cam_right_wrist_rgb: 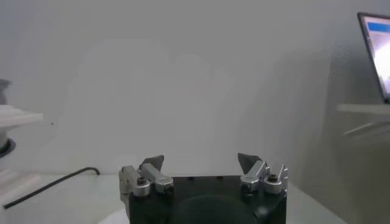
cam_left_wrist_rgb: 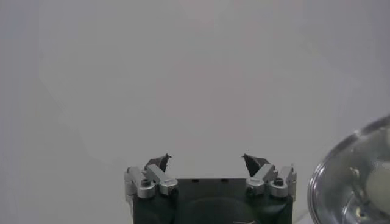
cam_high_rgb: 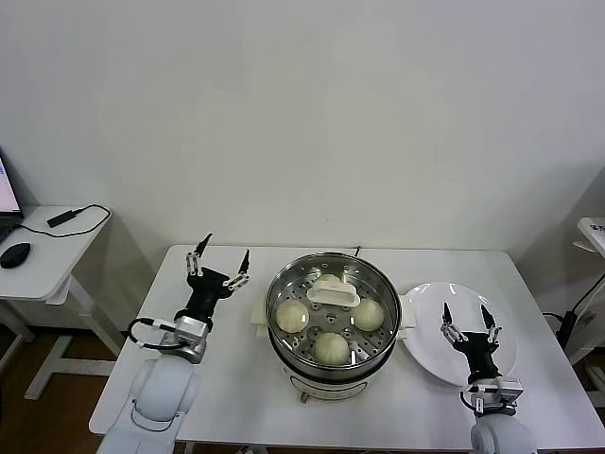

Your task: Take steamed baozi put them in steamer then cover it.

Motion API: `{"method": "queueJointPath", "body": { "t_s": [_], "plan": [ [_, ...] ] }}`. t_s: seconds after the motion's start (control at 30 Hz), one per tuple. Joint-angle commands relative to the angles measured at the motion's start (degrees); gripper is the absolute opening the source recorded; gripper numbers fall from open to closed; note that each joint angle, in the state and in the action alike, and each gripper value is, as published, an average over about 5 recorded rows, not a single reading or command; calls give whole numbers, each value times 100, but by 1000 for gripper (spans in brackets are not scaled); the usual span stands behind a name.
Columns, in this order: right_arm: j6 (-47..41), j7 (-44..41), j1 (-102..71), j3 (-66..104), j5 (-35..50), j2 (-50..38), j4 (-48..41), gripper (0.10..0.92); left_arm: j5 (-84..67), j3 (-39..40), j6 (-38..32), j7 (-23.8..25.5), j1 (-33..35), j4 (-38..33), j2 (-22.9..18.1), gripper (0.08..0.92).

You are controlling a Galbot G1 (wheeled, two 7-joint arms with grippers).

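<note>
Sitting in steamer (cam_high_rgb: 284, 333), cream-white baozi (cam_high_rgb: 331, 348), lid (cam_high_rgb: 333, 290) on

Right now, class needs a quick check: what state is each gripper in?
Left gripper: open, holding nothing, beside the steamer.
Right gripper: open, holding nothing, above the white plate.

A lab or test room rather than a home kitchen — bare white walls (cam_high_rgb: 312, 113) and a plain white table (cam_high_rgb: 236, 397) set out alone on a wooden floor (cam_high_rgb: 38, 416). To the robot's left stands a small side desk (cam_high_rgb: 43, 260) with a computer mouse (cam_high_rgb: 14, 254), a cabled black device (cam_high_rgb: 62, 218) and the edge of a lit screen (cam_high_rgb: 8, 194) — office gear, with no kitchen fittings around the steamer (cam_high_rgb: 331, 326).
</note>
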Motion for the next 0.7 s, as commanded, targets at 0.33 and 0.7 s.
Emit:
{"method": "queueJointPath", "body": {
  "t_s": [0.33, 0.7],
  "plan": [
    [25, -240, -594, 114, 212, -50, 340, 823, -914, -778, -1378, 105, 655, 803, -183, 823],
    [126, -381, -755, 213, 73, 68, 317, 823, -730, -889, -1672, 203, 771, 1009, -231, 823]
  ]
}}
